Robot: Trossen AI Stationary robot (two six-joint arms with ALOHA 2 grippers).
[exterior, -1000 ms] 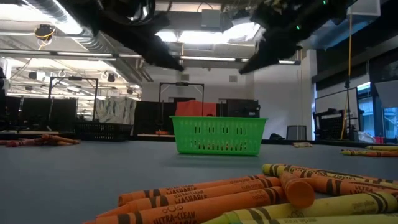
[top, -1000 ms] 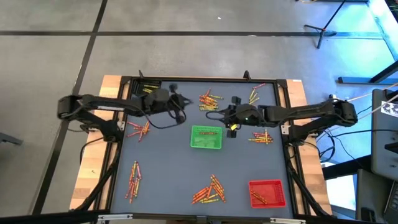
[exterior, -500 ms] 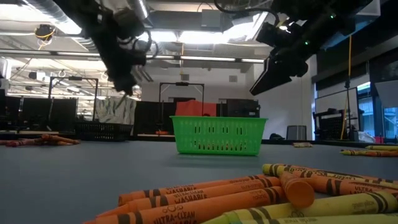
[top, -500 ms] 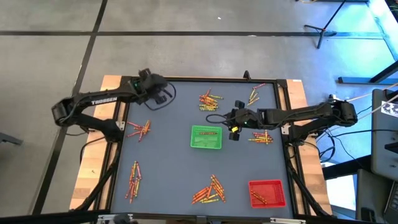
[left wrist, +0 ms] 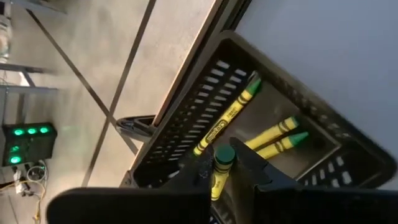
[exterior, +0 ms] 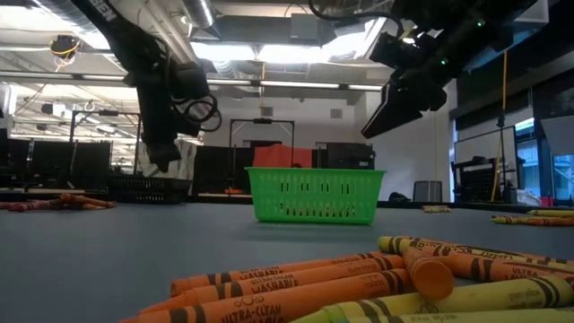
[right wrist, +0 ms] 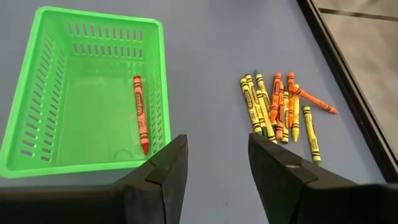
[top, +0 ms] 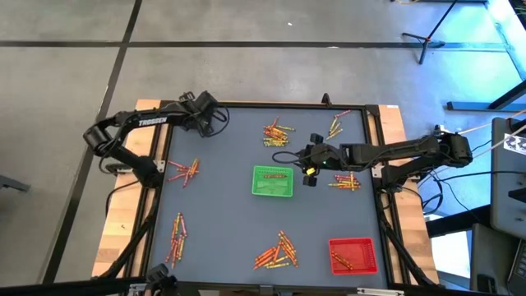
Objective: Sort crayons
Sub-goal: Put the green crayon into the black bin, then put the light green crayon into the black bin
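the left end effector (left wrist: 225,167) hangs over a black tray (left wrist: 323,134) at the far left corner of the tabletop (top: 222,205), its fingers pinching a green-tipped crayon (left wrist: 221,163) that stands end-on between them. 3 more yellow-green crayons (left wrist: 225,118) lie in that black tray beneath it. in the high view the left arm reaches along the far edge to that corner.

the right end effector (right wrist: 214,163) hovers above the tabletop just beside the green tray (right wrist: 34,118), on its right side in the high view, fingers spread with nothing between them. 1 red crayon (right wrist: 140,114) lies inside the green tray. a small pile of orange and yellow crayons (right wrist: 280,109) lies on the tabletop near the right end effector.

other crayon piles are scattered well apart: near the far edge (top: 278,131), by the left edge (top: 184,170), at the near left (top: 176,238), and near the front centre (top: 278,251). a red tray (top: 353,255) sits at the near right corner with a few crayons inside.
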